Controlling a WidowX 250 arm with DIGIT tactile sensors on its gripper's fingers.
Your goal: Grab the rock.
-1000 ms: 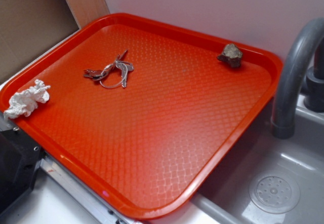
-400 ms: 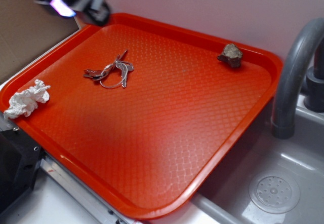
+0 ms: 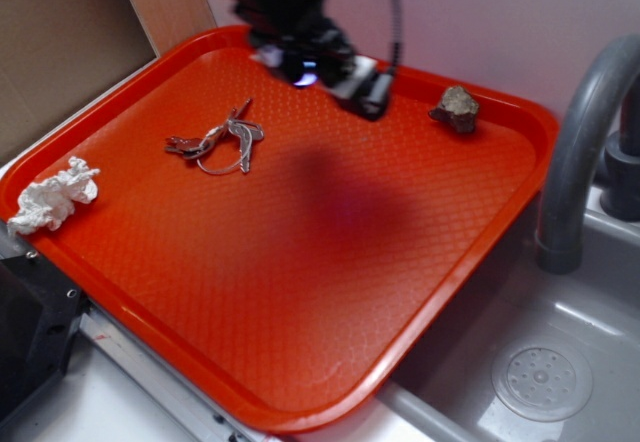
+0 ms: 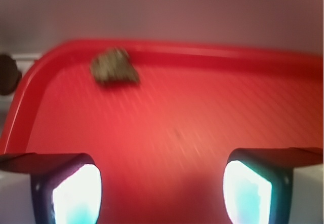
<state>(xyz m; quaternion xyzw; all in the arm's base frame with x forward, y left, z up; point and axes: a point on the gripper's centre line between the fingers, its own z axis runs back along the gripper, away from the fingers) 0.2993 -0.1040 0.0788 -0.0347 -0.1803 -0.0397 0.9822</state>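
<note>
The rock (image 3: 456,109), dark brown with a lighter tan top, lies near the far right corner of the red tray (image 3: 330,292). In the wrist view the rock (image 4: 114,67) shows blurred at the upper left, close to the tray's back rim. My gripper (image 3: 340,77) hangs above the tray's far middle, left of the rock and apart from it. In the wrist view my gripper (image 4: 162,193) is open and empty, its two bright pads (image 4: 78,193) wide apart over bare tray.
A bunch of silver keys (image 3: 218,140) lies on the tray's left middle. A crumpled white tissue (image 3: 53,196) sits on the tray's left rim. A grey faucet (image 3: 580,142) and sink (image 3: 540,372) stand to the right. A wall runs behind the tray.
My gripper came in from the upper left and has moved right along the tray's far side, toward the rock. Rock, keys and tissue have not moved.
</note>
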